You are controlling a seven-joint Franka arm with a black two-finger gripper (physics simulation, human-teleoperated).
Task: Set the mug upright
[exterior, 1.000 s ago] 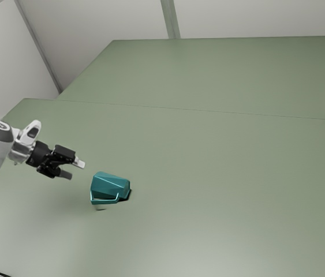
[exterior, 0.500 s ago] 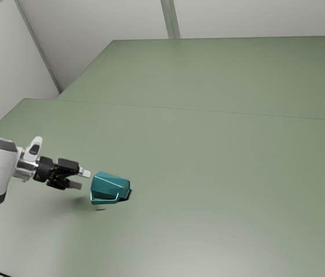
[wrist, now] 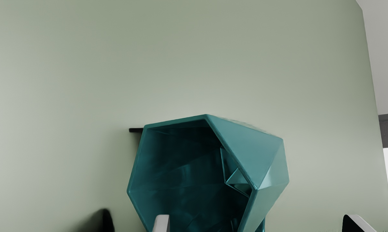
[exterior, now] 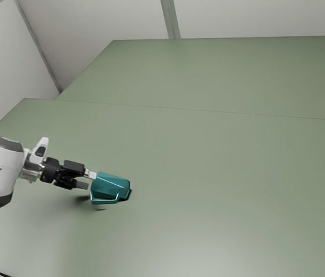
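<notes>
Because the mug [exterior: 110, 187] lies on its side on the table [exterior: 208, 173], its mouth [wrist: 187, 174] faces my gripper [exterior: 87, 180] instead of opening upward. I have the fingers [wrist: 162, 224] spread and gripping nothing, one before the mouth and the other out past the wall, which I judge would suit pinching that wall near the rim. Its long axis runs roughly across the exterior view, mouth toward that view's left, base toward its right and slightly lower, with the handle [exterior: 105, 202] on the camera's side.
</notes>
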